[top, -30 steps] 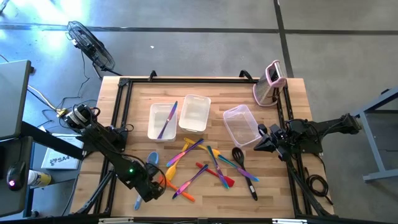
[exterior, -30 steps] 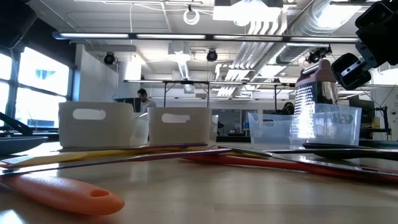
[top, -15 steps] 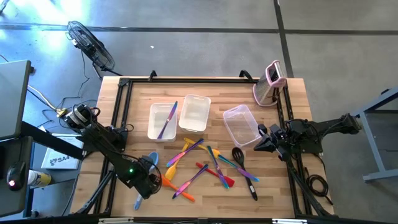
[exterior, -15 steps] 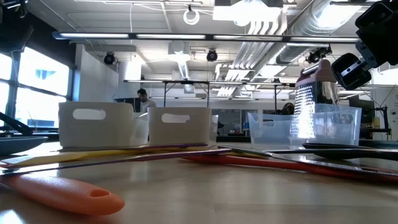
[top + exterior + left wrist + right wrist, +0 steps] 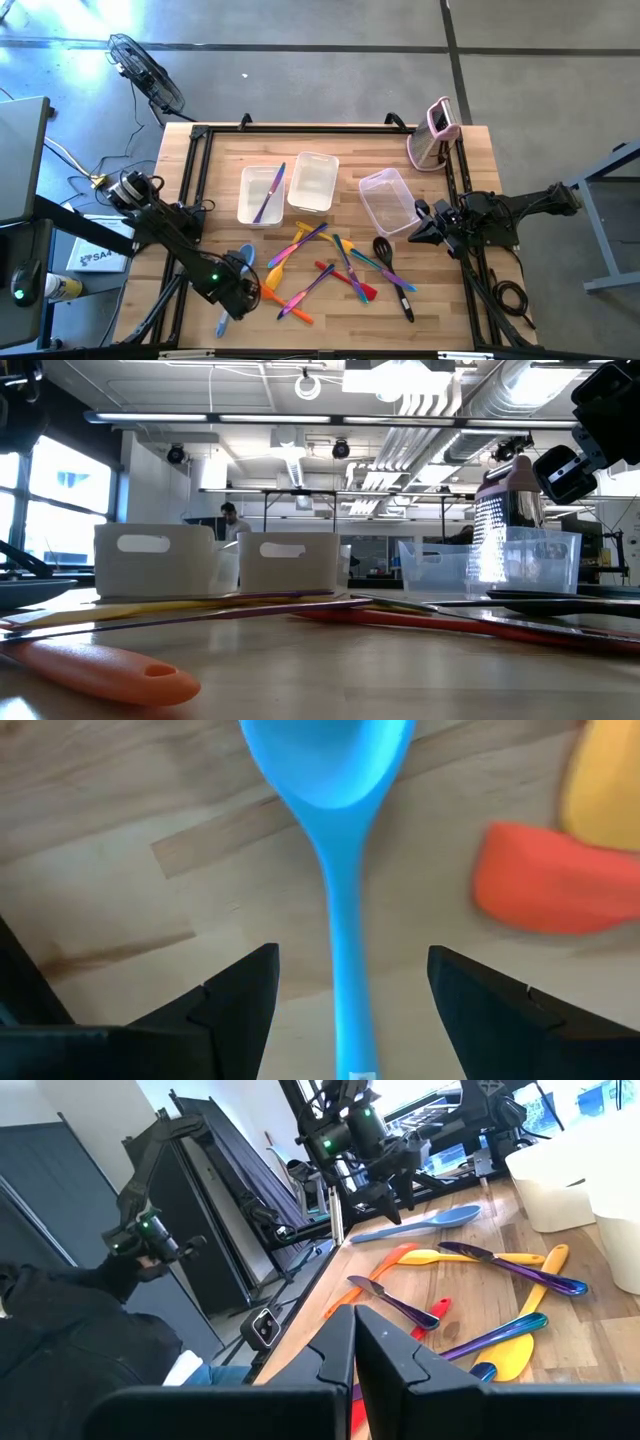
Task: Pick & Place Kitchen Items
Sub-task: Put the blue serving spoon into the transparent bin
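Below, left hand (image 5: 345, 990) open, straddling blue spoon (image 5: 335, 840)

In the left wrist view the blue spoon (image 5: 335, 850) is cut off at both ends, and the orange utensil (image 5: 545, 880) and yellow one (image 5: 605, 780) run off the frame. The low view blurs the nearest orange handle (image 5: 100, 670).

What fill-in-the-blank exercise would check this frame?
1. The left claw is open, its fingers on either side of the ____ spoon's handle.
2. The left tub holds a ____ utensil.
3. The right claw is ____.
4. Beside the spoon's bowl lies an ____ utensil.

Missing words: blue; purple; shut; orange
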### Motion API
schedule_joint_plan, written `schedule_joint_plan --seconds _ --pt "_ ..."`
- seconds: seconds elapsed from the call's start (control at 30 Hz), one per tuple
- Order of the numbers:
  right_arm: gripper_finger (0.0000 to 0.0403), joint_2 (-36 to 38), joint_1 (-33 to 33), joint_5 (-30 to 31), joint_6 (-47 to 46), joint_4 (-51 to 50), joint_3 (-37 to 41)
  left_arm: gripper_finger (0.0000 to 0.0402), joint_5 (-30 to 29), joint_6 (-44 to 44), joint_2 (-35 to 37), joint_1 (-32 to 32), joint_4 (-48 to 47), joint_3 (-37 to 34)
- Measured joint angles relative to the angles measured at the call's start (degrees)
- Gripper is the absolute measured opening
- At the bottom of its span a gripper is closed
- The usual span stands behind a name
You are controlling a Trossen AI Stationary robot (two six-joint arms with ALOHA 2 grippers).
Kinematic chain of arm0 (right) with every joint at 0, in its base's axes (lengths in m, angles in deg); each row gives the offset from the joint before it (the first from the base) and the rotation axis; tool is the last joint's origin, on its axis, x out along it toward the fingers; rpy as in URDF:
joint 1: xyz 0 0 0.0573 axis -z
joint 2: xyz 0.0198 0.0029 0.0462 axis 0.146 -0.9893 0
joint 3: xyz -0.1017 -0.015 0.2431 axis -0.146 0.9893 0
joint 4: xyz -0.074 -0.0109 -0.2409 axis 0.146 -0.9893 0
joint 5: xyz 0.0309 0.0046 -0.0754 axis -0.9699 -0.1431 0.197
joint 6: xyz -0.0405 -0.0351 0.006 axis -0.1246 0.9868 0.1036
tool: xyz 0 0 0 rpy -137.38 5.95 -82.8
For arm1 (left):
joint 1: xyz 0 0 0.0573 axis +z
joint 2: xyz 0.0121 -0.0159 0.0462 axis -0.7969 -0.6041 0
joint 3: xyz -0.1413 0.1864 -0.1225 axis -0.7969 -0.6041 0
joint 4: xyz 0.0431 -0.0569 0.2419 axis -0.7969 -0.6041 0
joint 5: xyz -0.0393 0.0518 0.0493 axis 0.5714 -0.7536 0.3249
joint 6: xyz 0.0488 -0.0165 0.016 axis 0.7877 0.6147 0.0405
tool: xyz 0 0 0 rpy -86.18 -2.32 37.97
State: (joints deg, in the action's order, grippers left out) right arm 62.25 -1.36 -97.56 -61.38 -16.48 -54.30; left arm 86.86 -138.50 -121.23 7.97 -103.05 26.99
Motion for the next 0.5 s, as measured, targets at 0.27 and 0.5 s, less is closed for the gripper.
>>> schedule_joint_plan --seconds 0.27,0.5 --pt "0.0006 -0.02 0.00 0.00 0.00 0.00 0.00 0.0250 2.95 2.95 -1.29 3.33 -1.17 0.02" --pt "0.0006 -0.02 0.00 -0.02 0.00 0.00 0.00 0.0250 4.86 5.10 -2.42 6.67 -2.00 0.07"
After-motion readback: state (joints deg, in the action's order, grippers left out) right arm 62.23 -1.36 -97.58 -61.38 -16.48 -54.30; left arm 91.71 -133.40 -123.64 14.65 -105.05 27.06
